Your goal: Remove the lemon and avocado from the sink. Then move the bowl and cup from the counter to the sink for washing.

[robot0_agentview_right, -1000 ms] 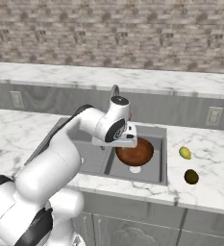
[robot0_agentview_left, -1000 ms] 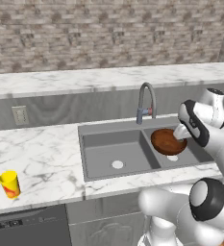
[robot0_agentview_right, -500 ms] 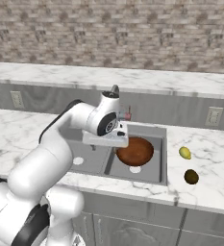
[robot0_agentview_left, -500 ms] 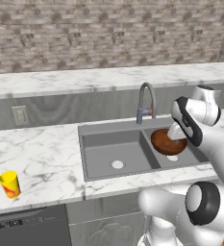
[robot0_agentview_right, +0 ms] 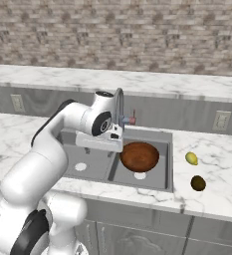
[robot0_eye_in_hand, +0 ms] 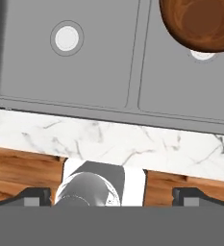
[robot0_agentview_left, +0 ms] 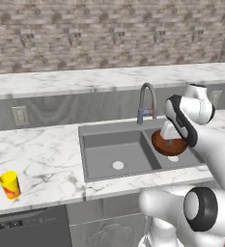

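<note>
- We find the gripper (robot0_eye_in_hand: 111, 194) empty with its jaws standing wide, poised above the front rim of the sink (robot0_eye_in_hand: 132, 113).
- The bowl (robot0_agentview_right: 139, 156) already rests in the sink's right basin, over the drain; that transfer we judge complete.
- The lemon (robot0_agentview_right: 191, 158) and avocado (robot0_agentview_right: 198, 183) lie on the counter (robot0_agentview_right: 217, 169) right of the sink, near each other but apart; both removals done.
- 1 item remains: the cup (robot0_agentview_left: 9, 185) stands upright on the counter, well to the left of the sink.
- Next move, in our judgement: swing the arm far left, descend over the cup and close on its tapered wall.
- Against the earlier frames, the arm has swung leftward, away from the bowl; bowl and fruits are unmoved.
</note>
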Tool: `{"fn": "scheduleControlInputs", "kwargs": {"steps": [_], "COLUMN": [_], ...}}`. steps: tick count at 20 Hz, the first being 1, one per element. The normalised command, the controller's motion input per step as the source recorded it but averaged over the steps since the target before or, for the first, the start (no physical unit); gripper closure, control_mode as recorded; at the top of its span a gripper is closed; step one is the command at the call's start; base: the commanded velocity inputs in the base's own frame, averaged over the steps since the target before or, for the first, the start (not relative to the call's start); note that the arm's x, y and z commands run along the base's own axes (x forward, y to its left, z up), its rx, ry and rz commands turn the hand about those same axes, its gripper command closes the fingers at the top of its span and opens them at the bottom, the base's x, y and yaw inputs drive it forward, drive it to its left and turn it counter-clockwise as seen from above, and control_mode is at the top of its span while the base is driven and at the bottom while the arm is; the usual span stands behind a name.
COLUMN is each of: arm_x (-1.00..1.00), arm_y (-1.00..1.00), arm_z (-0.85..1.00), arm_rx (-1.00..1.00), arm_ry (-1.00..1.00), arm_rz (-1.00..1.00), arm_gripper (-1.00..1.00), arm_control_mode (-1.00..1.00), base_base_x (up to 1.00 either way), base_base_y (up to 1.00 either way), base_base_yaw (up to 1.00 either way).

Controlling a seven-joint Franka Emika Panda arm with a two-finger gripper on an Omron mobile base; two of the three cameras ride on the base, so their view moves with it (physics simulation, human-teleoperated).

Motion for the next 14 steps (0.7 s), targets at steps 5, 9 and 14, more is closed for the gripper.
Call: {"fn": "scheduleControlInputs", "kwargs": {"steps": [5, 9, 14], "arm_x": [-0.08, -0.07, -0.06], "arm_y": [0.36, 0.36, 0.33], "arm_z": [0.01, 0.01, 0.05], "arm_rx": [0.0, 0.0, 0.0], "arm_ry": [0.0, 0.01, 0.02], "arm_rz": [-0.15, -0.15, -0.14], "arm_gripper": [-1.0, -1.0, -1.0], "arm_control_mode": [-1.0, -1.0, -1.0], "base_base_x": [0.0, 0.0, 0.0], "base_base_y": [0.0, 0.0, 0.0], "base_base_yaw": [0.0, 0.0, 0.0]}}
